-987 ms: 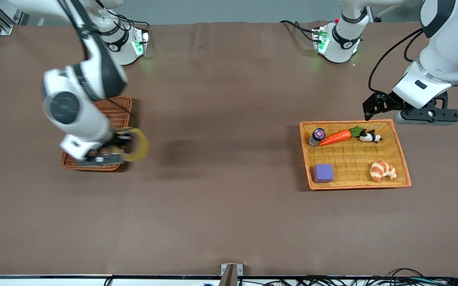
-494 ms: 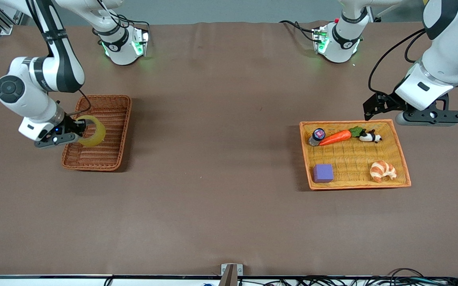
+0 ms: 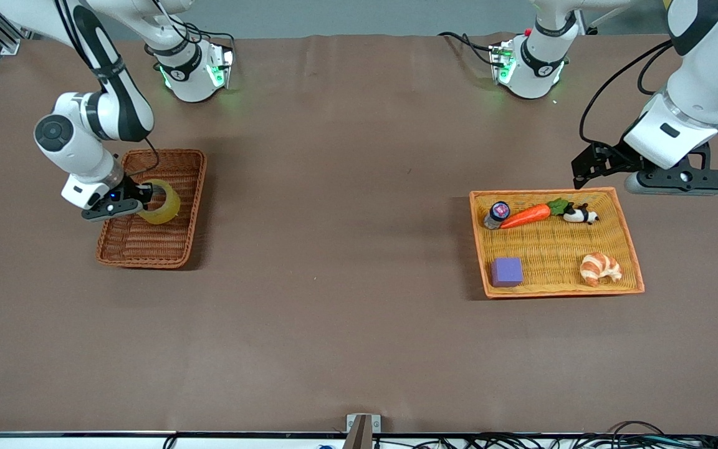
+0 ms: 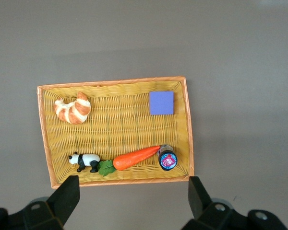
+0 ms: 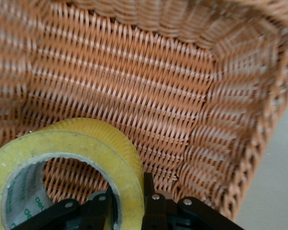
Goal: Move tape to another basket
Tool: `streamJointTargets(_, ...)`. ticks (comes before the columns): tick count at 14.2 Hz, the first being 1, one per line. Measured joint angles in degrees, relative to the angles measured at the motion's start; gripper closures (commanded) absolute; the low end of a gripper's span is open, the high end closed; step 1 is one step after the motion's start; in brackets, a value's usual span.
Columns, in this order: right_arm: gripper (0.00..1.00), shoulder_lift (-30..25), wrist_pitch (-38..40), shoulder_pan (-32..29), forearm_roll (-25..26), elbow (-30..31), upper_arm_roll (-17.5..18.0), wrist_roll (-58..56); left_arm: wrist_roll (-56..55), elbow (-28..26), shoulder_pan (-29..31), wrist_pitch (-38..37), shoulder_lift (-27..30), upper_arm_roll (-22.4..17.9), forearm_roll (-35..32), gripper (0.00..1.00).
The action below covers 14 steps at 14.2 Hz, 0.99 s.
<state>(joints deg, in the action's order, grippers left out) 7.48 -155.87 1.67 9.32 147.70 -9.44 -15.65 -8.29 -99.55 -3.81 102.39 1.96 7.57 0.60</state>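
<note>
The right gripper [image 3: 138, 201] is shown over the basket [image 3: 179, 163], at the right arm's end of the table, with its fingers [image 5: 149, 191] closed on the wall of the tape [image 3: 161, 201]. One finger is seen inside the ring against the grey core, the other on the yellow outer face. The tape [image 5: 62, 167] is held tilted above the woven floor of the basket [image 5: 149, 91], toward the end of the basket farther from the front camera; whether it touches the weave cannot be told.

The left gripper [image 3: 639, 178] is held in the air over the table, just beside the edge of the tray [image 3: 627, 234] that lies farther from the front camera, and the left arm waits. Its fingers [image 4: 67, 196] are spread wide, with nothing between them.

In the orange-yellow tray [image 4: 189, 124], at the left arm's end of the table, five things are seen. A small jar [image 3: 497, 214], a carrot [image 3: 528, 214] and a panda figure [image 3: 579, 215] are lined up along the edge farther from the front camera, the carrot between the other two. A purple block [image 3: 507, 272] and a croissant [image 3: 599, 268] lie nearer to that camera, well apart from each other.
</note>
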Motion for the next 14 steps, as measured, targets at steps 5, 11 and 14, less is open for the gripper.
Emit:
streamJointTargets(5, 0.0, 0.35, 3.3, 0.09, -0.06, -2.89, -0.02, 2.18, 0.0, 1.18, 0.0, -4.86, 0.62, 0.01, -0.15, 0.0)
streamJointTargets(11, 0.0, -7.46, 38.49, 1.01, -0.11, -29.47, 4.35, 17.02, 0.0, 1.19, 0.01, -4.99, 0.74, 0.01, -0.86, 0.0)
streamJointTargets(14, 0.0, -7.49, 51.99, 1.16, -0.15, -45.42, 6.89, 18.49, 0.26, 1.43, 0.11, -5.5, 0.81, 0.0, -0.89, 0.0)
